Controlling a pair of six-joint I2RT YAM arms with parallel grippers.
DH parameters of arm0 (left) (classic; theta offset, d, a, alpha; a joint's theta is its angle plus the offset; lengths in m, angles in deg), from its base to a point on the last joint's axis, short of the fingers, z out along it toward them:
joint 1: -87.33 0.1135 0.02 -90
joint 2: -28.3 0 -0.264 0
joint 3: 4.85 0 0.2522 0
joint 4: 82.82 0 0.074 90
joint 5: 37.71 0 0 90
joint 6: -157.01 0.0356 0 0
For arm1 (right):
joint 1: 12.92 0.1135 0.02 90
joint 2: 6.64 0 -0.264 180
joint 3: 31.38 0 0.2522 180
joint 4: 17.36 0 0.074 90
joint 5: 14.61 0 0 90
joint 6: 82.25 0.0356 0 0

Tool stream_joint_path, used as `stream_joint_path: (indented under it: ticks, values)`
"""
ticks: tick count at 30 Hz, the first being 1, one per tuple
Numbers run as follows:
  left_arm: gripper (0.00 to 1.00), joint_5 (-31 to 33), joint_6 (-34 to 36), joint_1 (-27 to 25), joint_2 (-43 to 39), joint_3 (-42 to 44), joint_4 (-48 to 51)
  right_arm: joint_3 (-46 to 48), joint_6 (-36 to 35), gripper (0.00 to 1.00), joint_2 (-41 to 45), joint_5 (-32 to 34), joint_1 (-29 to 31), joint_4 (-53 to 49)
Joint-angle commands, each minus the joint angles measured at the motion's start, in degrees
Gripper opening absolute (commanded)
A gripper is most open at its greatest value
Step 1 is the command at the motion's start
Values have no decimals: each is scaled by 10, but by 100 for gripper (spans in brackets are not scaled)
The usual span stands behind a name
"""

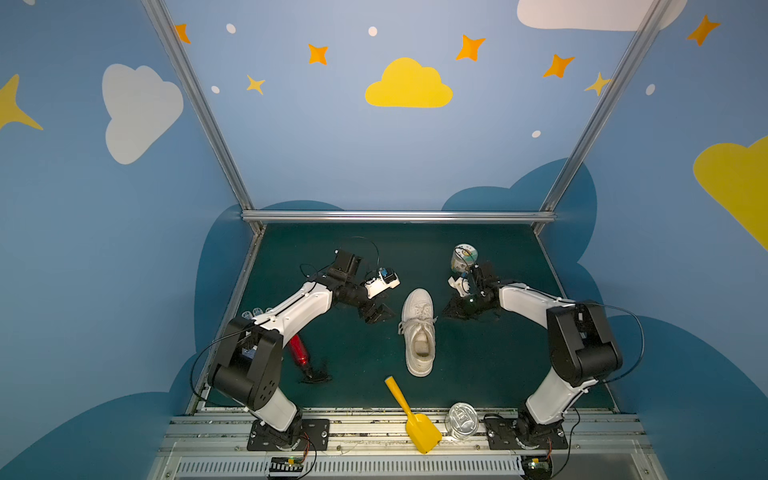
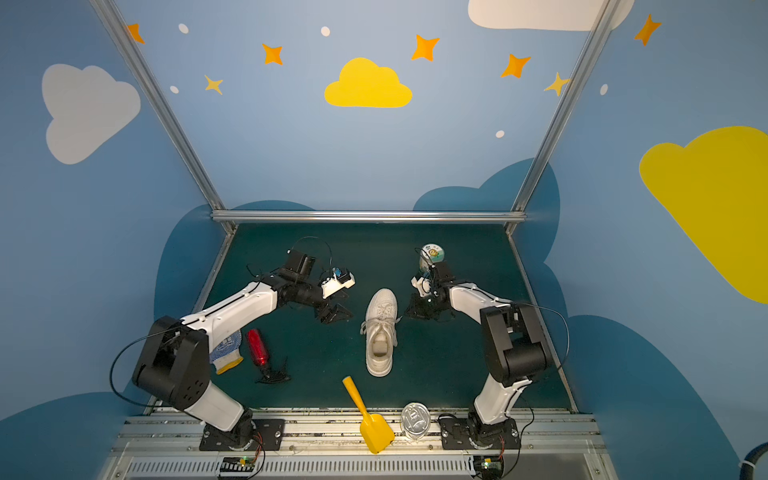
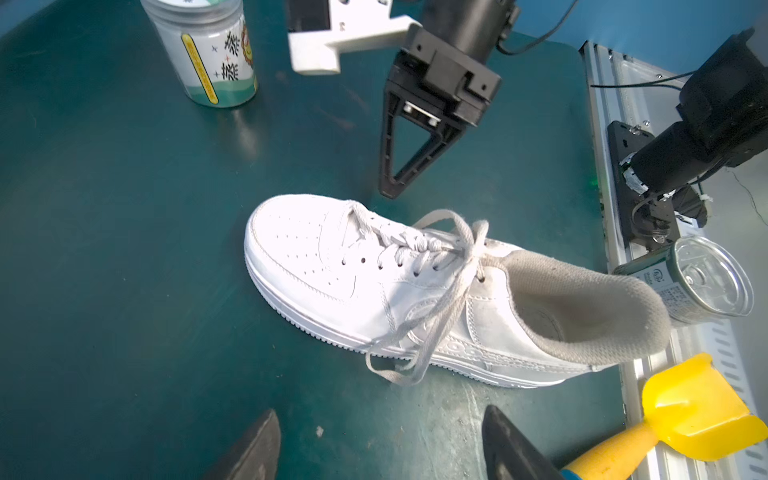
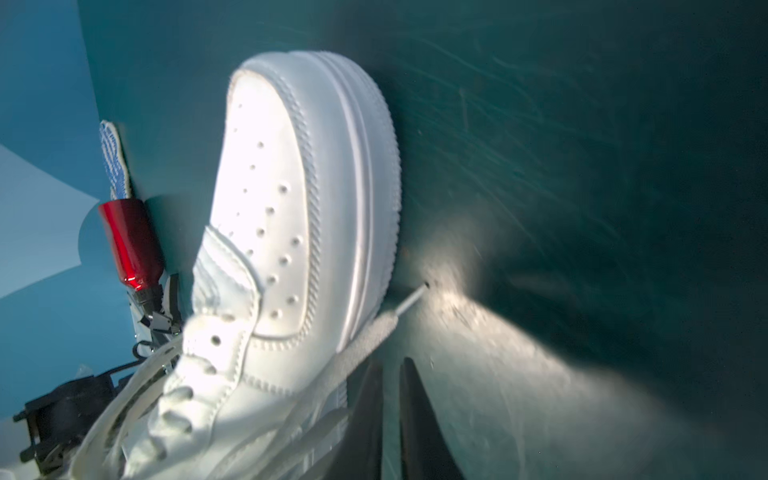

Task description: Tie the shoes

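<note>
Nearest, a yellow shovel [image 1: 409, 411] and a tin can [image 1: 461, 419] lie behind the heel of the sneaker [image 1: 419, 332]. It stands on its sole, toe away, laces [image 3: 436, 299] tied in a bow, probably so both sides can reach them. Left of it the left gripper [image 3: 380, 411] gapes, empty; right of its toe the right gripper [image 3: 390, 191] is closed beside a lace end [image 4: 376, 328], hold unclear. A jar [image 1: 464, 257] stands beyond.

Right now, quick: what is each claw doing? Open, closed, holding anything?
Left gripper: open, empty.
Right gripper: shut, gripping nothing; a lace lies just beside it.
</note>
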Motion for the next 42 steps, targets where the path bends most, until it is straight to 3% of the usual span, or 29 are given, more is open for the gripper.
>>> stream_joint_path:
  ticks: [1, 13, 30, 32, 33, 34, 36, 38, 42]
  values:
    - [77, 1, -3, 3, -22, 8, 7, -28, -11, 8, -25, -24, -1, 18]
    - [77, 1, -2, 6, -23, 19, 8, -31, -24, 7, -62, -34, 20, 2]
    - [77, -6, -24, 7, -41, 31, -9, 75, -14, 10, 155, 43, 31, -86]
    - [84, -8, -36, 7, -55, 41, -24, 77, -22, 19, 176, 59, 26, -85]
    - [98, -9, -48, 10, -64, 50, -39, 80, -26, 26, 191, 74, 24, -83]
    - [100, -14, -57, 12, -75, 57, -51, 83, -29, 33, 204, 88, 22, -79]
    - [100, -10, -87, 21, -100, 78, -88, 89, -40, 54, 234, 116, 8, -74]
    - [100, 10, -136, 33, -127, 107, -146, 87, -55, 84, 260, 130, -9, -74]
    - [100, 66, -288, 82, -185, 178, -292, 102, -84, 87, 315, 175, -48, -34]
